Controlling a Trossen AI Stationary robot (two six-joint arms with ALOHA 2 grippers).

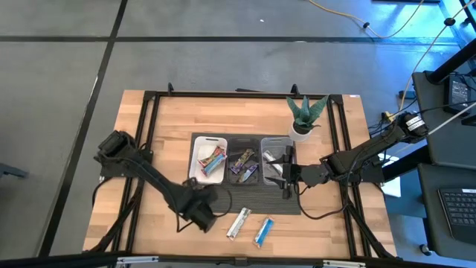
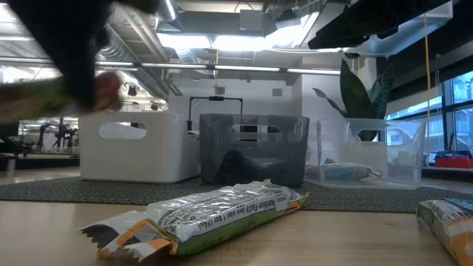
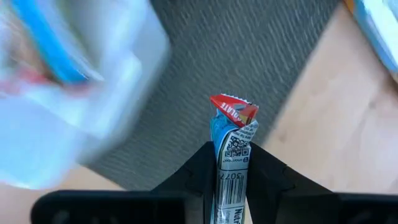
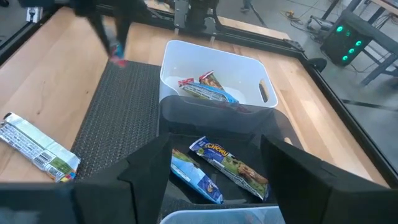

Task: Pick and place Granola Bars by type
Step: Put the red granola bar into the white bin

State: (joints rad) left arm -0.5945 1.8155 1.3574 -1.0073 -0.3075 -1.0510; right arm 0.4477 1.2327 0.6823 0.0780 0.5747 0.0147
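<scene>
The sorting looks well past halfway. On the wooden surface a dark mat carries three trays in a row: the white tray at 9 o'clock holds a blue-wrapped bar and a red-and-green one, the black tray in the middle holds dark multicolour bars, and the clear tray at 3 o'clock holds at least one bar. Left loose at 6 o'clock — a silver bar and a blue bar. The left gripper has its jaws clamped on another blue-wrapped bar (probably bound for the white tray), near the mat's 7 o'clock corner; the right gripper hovers over the trays, jaws apart and empty.
</scene>
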